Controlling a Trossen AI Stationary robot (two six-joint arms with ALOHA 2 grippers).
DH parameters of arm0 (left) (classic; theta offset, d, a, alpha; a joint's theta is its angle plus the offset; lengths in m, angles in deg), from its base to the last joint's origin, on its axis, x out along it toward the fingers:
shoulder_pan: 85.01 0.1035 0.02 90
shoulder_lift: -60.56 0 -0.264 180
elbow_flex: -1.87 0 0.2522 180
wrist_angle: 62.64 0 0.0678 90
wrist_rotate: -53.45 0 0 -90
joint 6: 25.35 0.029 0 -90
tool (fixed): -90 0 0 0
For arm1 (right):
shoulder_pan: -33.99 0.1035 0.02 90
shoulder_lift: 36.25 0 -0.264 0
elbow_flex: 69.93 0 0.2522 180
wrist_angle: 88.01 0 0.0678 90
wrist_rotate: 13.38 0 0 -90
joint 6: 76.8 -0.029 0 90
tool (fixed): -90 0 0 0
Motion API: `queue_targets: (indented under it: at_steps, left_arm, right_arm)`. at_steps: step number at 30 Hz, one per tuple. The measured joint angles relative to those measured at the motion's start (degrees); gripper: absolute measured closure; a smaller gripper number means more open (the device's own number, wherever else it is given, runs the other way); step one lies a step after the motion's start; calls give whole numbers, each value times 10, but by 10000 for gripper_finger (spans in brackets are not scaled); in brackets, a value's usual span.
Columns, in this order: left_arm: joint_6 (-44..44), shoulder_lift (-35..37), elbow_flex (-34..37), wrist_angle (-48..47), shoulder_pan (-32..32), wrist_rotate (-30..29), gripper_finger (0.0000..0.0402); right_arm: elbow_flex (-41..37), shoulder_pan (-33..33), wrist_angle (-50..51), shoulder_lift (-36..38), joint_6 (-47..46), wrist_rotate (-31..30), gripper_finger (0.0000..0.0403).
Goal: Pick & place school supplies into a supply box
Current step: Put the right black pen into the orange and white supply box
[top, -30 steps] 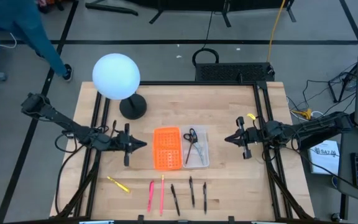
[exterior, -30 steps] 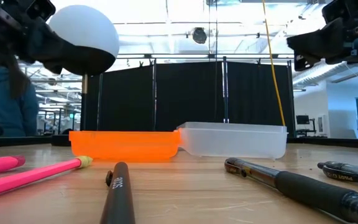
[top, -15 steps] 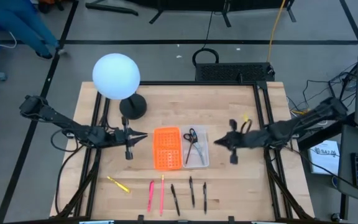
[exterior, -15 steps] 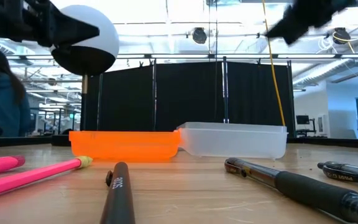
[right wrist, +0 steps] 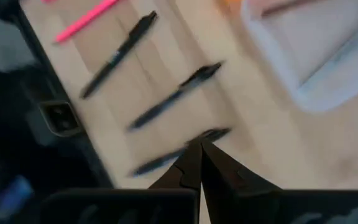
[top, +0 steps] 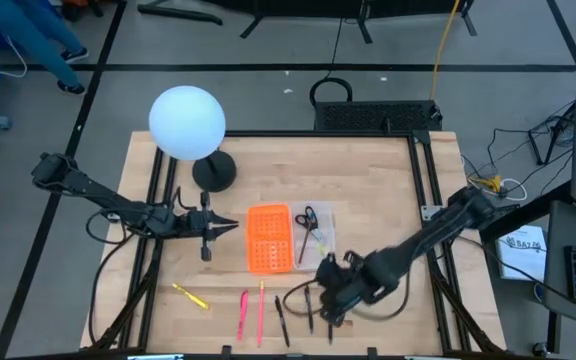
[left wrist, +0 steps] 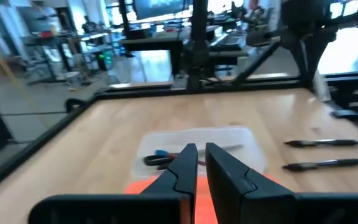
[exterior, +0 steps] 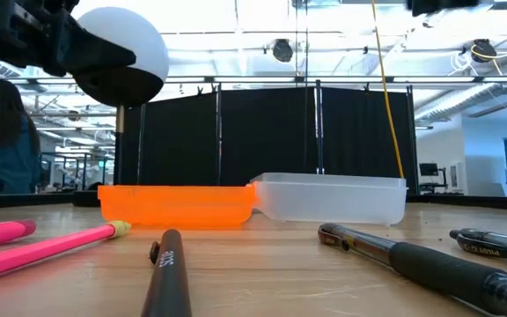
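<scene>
The supply box lies open mid-table: an orange half (top: 269, 238) and a clear half (top: 320, 238) that holds black-handled scissors (top: 308, 219). Near the front edge lie a yellow pen (top: 190, 296), two pink pens (top: 252, 313) and three black pens (top: 306, 312). My left gripper (top: 234, 226) hovers level, left of the orange half, its fingers (left wrist: 191, 163) a narrow gap apart and empty. My right gripper (top: 330, 312) points steeply down above the black pens, shut (right wrist: 199, 149) and holding nothing; its tip is over one black pen (right wrist: 173, 155).
A white globe lamp (top: 186, 122) on a black base (top: 214, 172) stands at the far left of the table. Black frame rails (top: 154, 200) run along both sides. A person (exterior: 3, 132) is beyond the table's left side.
My right gripper has swung from the table's right side toward the near edge, ending above the black pens, and has tipped from level to pointing steeply down while rolling; it stayed shut. My left gripper rose slightly.
</scene>
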Motion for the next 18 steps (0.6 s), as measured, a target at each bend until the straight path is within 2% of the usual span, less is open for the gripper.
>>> queue_targets:
  at_steps: [3, 9, 14, 18]
  left_arm:
    - [-5, 0, 0, 0, 0, 25, 360]
    - [12, 0, 0, 0, 0, 44, 360]
    - [24, 0, 0, 1, 0, 43, 360]
    - [43, 0, 0, 1, 0, 43, 360]
  right_arm:
    - [37, 24, -11, -38, -119, 26, 403]
    - [40, 69, -33, -77, -339, 25, 403]
    - [24, 83, -44, -95, -441, 15, 387]
    - [7, 77, -67, -101, -471, 13, 334]
